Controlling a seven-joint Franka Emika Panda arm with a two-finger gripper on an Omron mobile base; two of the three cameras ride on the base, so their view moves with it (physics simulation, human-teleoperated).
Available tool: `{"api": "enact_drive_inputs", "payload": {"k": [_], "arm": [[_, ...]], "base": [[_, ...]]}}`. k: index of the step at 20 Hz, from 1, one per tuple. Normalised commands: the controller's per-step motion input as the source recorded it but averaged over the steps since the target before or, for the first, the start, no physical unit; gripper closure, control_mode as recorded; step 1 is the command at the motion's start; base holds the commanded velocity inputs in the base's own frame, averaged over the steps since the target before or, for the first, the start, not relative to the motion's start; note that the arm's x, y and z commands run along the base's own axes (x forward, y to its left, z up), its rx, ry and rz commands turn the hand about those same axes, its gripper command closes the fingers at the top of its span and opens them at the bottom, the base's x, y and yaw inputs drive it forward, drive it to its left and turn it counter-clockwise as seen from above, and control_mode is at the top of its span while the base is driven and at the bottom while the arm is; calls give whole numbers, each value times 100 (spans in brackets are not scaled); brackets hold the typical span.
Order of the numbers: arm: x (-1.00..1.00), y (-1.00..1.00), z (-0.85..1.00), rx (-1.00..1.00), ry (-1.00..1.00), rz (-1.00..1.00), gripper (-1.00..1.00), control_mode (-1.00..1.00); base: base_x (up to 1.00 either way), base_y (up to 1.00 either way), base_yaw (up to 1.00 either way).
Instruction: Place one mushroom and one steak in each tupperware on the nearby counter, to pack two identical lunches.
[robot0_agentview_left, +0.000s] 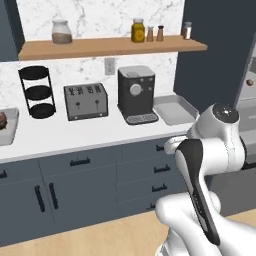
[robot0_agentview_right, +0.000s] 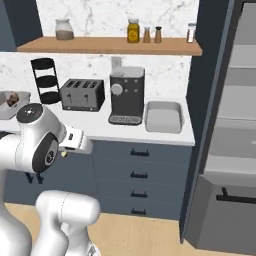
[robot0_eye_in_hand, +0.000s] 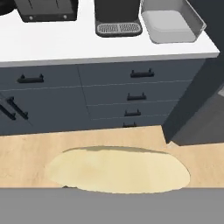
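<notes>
While the white arm is folded low in front of the drawers, the pale grey shallow rectangular plastic tupperware (robot0_eye_in_hand: 173, 22) sits at the right end of the flat white counter (robot0_agentview_left: 75, 132), beside the black-and-grey coffee machine (robot0_agentview_left: 136, 94), ahead and right of the hand. The gripper is closed and evidently holds a mushroom.
</notes>
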Motion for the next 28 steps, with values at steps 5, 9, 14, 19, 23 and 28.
{"api": "enact_drive_inputs", "payload": {"k": [5,9,14,19,23,28], "arm": [[0,0,0,0,0,0,100,100],[0,0,0,0,0,0,100,100],[0,0,0,0,0,0,100,100],[0,0,0,0,0,0,100,100],[0,0,0,0,0,0,100,100],[0,0,0,0,0,0,100,100]], "base": [[23,100,5],[54,100,12],[74,100,17],[66,91,15],[59,63,10],[53,27,2]]}}
